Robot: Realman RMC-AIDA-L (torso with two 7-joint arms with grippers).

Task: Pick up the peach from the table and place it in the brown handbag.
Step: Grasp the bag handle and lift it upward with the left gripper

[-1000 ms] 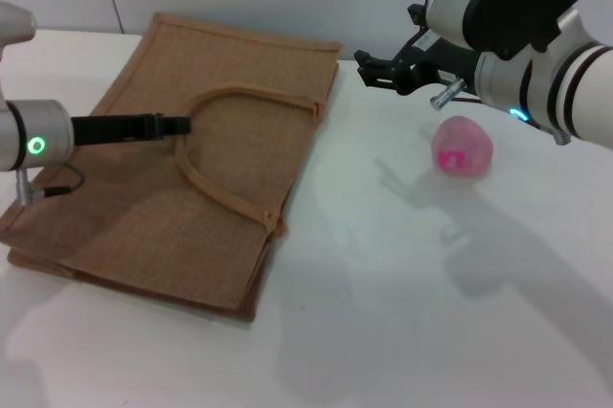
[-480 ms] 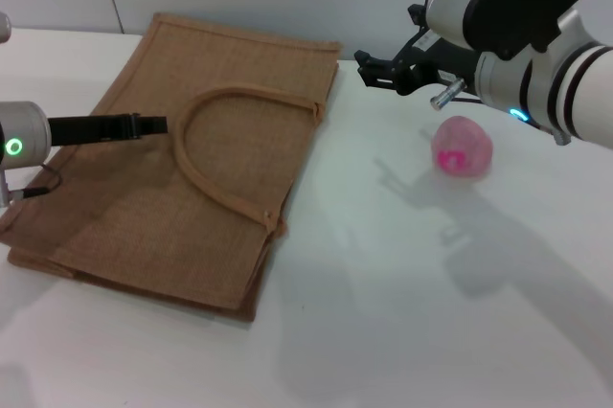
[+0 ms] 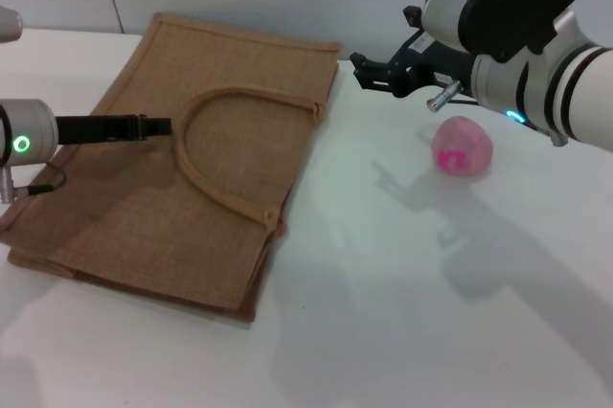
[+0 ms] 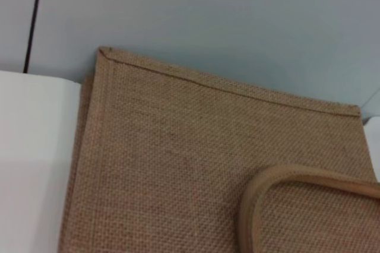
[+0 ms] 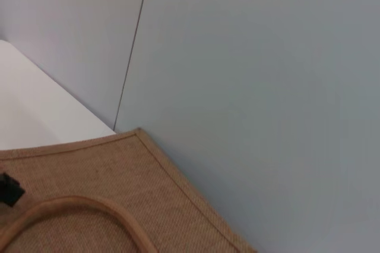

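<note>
- Jute-brown handbag [image 3: 187,173] lies flat on the table [image 3: 402,312], nearest me, on my left side; its long axis runs front-left to back-right, upper handle [image 3: 215,154] arched on top.
- Left gripper [image 3: 158,126] sits over the bag, tip at the handle; I cannot tell its finger state.
- Peach [image 3: 463,147] rests on the table, well right of the bag, ungrasped.
- Right gripper [image 3: 369,71] hovers farther back, holding nothing, finger gap unclear; the peach lies toward me and to its right, so the right arm is nearer.
- No readable labels or writing.
</note>
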